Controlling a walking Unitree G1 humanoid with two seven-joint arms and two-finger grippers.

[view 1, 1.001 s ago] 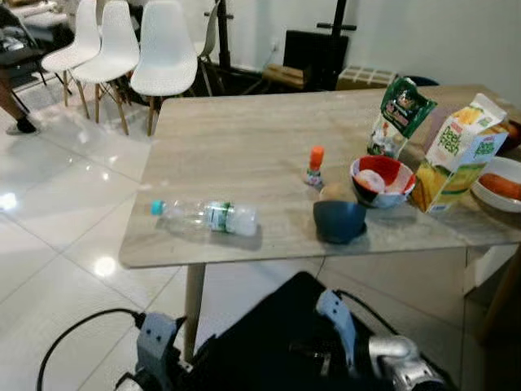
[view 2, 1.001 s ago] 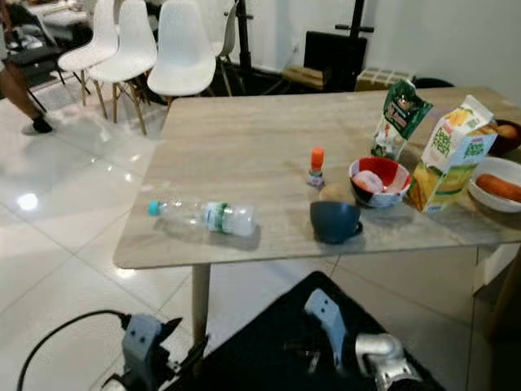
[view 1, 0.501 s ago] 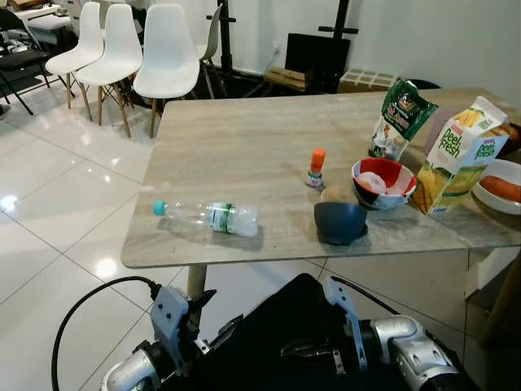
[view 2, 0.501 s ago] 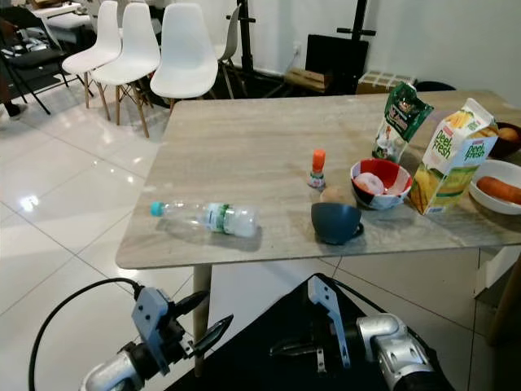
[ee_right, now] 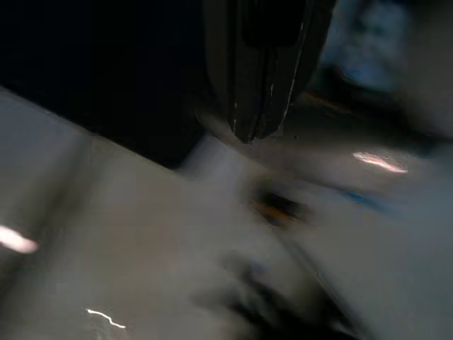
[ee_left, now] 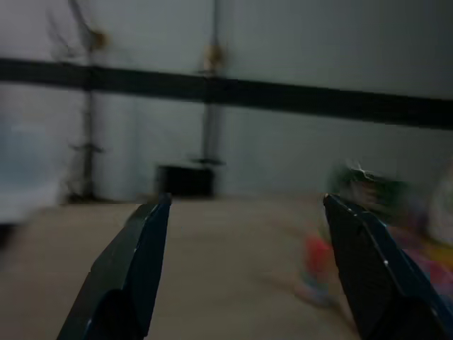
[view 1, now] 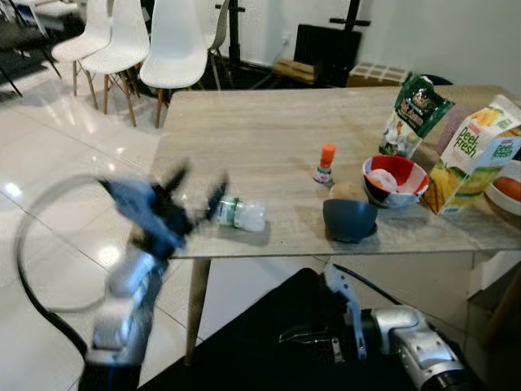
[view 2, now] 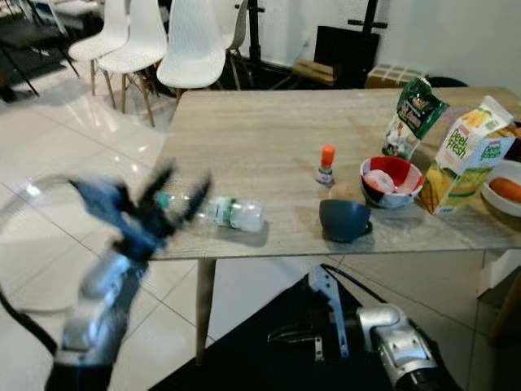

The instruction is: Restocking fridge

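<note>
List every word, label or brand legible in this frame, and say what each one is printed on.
"Peel Fresh": on the juice carton at the table's right end, as best it reads.
Green snack bag: carries a round emblem and print, too small to read.
Water bottle lying on the table: green-and-white label, too blurred to read.
Small orange-capped bottle: label too small to read.

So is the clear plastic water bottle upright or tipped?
Tipped: the clear plastic water bottle lies on its side near the wooden table's edge.
</note>
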